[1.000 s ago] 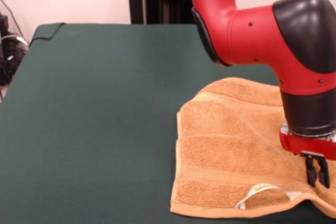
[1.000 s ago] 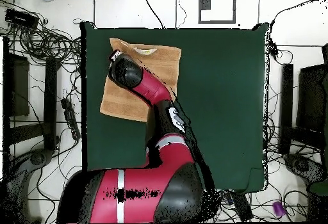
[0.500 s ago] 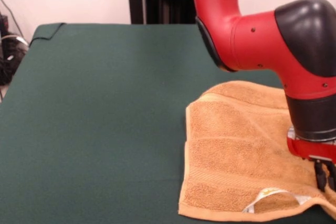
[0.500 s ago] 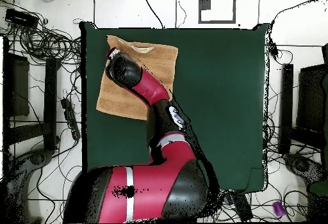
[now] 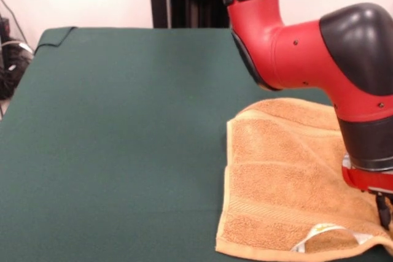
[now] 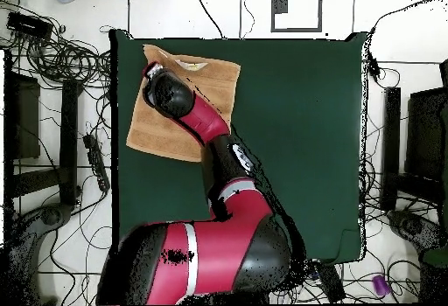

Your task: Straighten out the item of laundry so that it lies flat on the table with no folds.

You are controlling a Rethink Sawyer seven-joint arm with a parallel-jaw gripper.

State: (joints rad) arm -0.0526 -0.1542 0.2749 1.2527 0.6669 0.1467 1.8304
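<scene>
The towel lies near a table corner, mostly spread, its label edge slightly lifted. Soft, light and limp, it should drag easily; a corner or hem looks best to pinch. The gripper presses on the towel's edge; whether it is open, I cannot tell. No containers show.

No lettering can be read; the towel's white label shows only unreadable yellowish marks.
</scene>
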